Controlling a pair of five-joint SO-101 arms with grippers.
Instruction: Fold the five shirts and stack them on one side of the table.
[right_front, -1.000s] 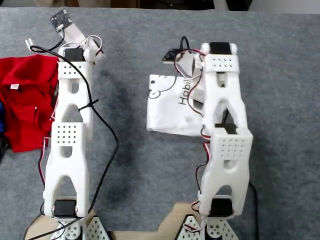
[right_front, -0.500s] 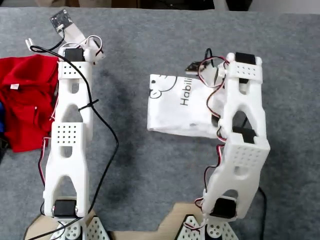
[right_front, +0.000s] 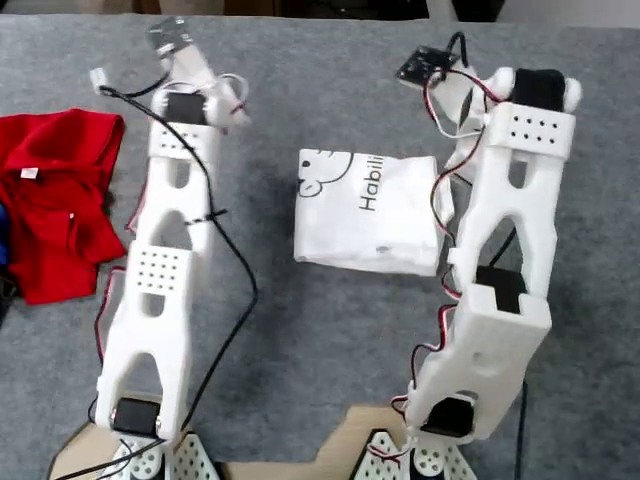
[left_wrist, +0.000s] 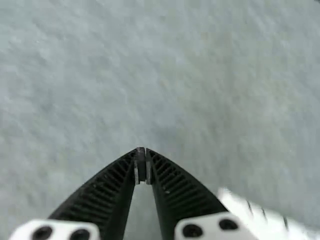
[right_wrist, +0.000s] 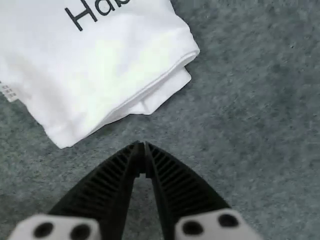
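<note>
Mid-table on the grey cloth-covered table (right_front: 300, 330) lies the folded white fabric shirt w/ black print (right_front: 365, 212), long axis left-right. Its right-hand corner is just beside the right gripper (right_wrist: 140, 150), which is closed on nothing, so the right arm is nearer, while the crumpled red shirt (right_front: 55, 200) sits at the left table edge, nearer the left gripper (left_wrist: 141, 162), also closed & empty. Vs 1 s ago: right arm has swung off the white shirt to its right side, left arm has leaned twd centre, shirts unmoved.
</note>
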